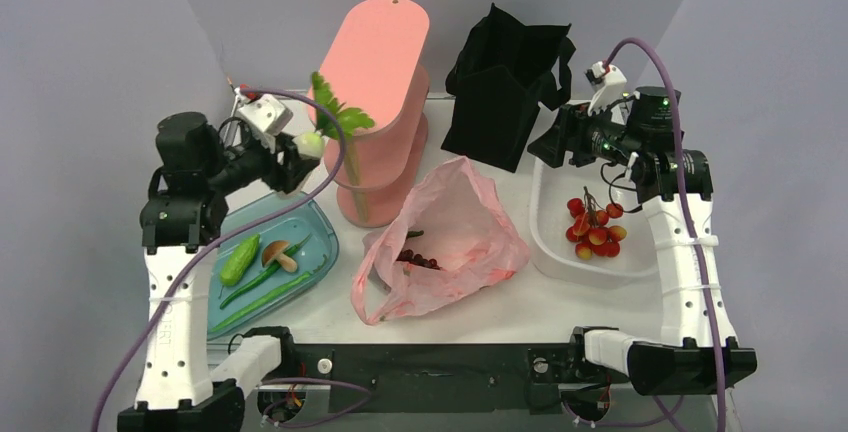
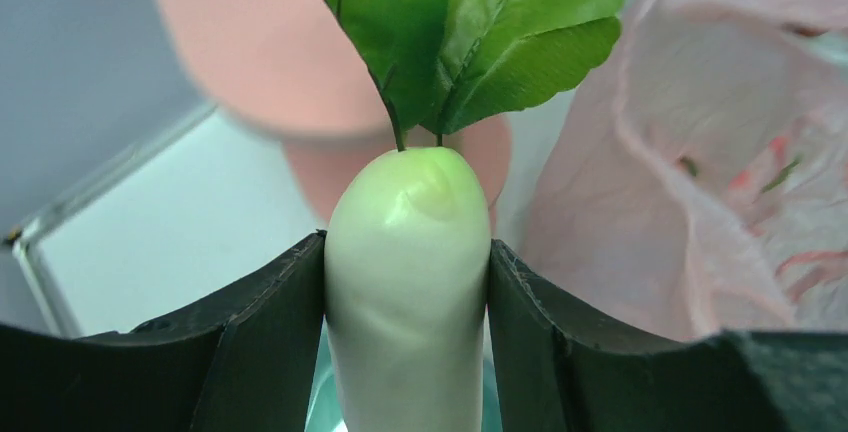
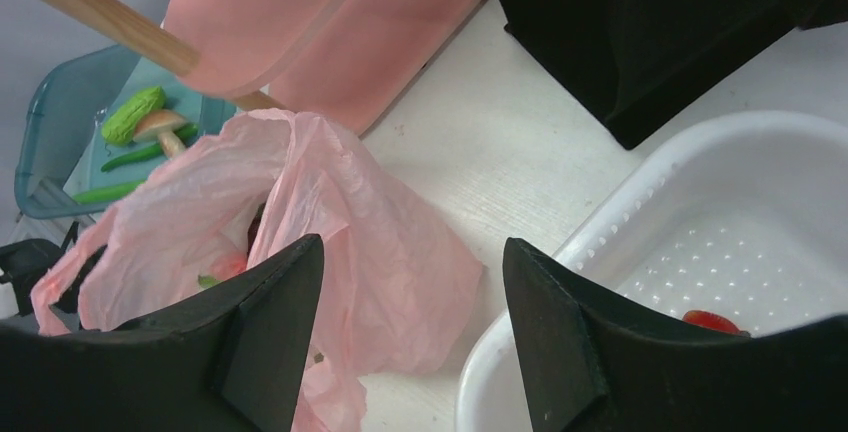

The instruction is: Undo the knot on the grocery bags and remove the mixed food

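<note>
Listing the surface and surroundings first: a white table (image 1: 560, 302) with a faint grain, closed in on the left, back and right by plain grey-lilac walls (image 1: 90, 42). A black mounting strip (image 1: 430, 364) runs along the near edge between the arm bases.

Items on the table:
- pink stand (image 1: 380, 62): three oblong shelves, one above the other, back centre.
- black fabric tote (image 1: 505, 82): upright with its mouth open, at the back, just to the right of the stand.
- pink plastic bag (image 1: 450, 222): slumped at the centre with its mouth open; dark red grapes (image 1: 415, 259) show inside.
- teal tray (image 1: 318, 224): left side, holding a bitter gourd (image 1: 240, 259), a mushroom (image 1: 280, 252) and long green pods (image 1: 262, 280).
- white basket (image 1: 550, 247): perforated floor, right side, holding red and yellow fruits (image 1: 595, 232) on dark stems.

Grippers:
- left gripper (image 1: 300, 159): raised over the far end of the teal tray, just beside the stand. Its jaws press on both sides of the white oblong vegetable (image 2: 407, 252). The pale green top of the vegetable and its green leaves (image 2: 470, 32) stick out beyond the fingers.
- right gripper (image 3: 413, 322): above the far left corner of the white basket, near the tote. Its jaws are spread wide with nothing between them. The pink bag lies below and to the left in its wrist view.
</note>
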Action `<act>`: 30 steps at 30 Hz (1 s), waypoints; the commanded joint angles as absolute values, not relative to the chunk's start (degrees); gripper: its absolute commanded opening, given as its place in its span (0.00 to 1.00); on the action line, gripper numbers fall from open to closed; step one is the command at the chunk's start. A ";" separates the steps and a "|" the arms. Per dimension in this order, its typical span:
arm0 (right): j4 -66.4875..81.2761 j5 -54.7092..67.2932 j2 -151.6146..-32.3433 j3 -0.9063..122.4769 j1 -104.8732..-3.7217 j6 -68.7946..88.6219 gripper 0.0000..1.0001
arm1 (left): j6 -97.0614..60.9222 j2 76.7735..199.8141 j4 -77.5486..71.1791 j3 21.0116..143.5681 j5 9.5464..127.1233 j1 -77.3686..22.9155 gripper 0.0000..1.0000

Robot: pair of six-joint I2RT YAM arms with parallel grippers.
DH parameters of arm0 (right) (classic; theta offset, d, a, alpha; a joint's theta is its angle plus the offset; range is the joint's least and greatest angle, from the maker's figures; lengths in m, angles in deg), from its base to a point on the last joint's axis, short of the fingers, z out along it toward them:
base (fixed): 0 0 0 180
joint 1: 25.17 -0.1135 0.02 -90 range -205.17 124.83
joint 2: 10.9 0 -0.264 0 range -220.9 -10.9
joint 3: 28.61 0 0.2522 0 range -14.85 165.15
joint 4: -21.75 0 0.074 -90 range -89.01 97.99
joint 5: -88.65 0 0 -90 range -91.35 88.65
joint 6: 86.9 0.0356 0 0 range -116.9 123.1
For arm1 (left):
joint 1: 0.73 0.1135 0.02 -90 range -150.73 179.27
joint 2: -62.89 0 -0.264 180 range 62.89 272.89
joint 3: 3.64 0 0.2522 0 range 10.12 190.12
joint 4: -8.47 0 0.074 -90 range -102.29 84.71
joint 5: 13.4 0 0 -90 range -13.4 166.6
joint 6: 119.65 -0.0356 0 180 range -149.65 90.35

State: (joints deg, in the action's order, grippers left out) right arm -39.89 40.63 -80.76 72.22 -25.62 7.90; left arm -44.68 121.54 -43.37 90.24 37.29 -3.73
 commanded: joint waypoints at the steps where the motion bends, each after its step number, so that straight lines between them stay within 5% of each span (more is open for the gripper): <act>1: -38.48 39.43 -77.23 69.00 -27.11 5.69 0.62 | -62.76 118.40 -68.52 91.13 36.57 9.77 0.09; 7: -42.98 37.31 -74.72 64.68 -29.07 -1.89 0.62 | -81.36 118.54 -81.47 83.87 39.43 25.58 0.07; 18: -46.78 35.57 -71.68 62.50 -29.62 -6.44 0.62 | -93.66 128.23 -62.58 68.13 50.01 31.10 0.11; 25: -47.69 35.48 -70.69 62.56 -29.70 -7.53 0.63 | -96.33 134.70 -62.88 68.31 50.05 31.18 0.41; 30: -47.64 35.40 -70.92 62.67 -29.70 -7.88 0.63 | -96.24 134.74 -64.57 70.00 48.42 31.18 0.47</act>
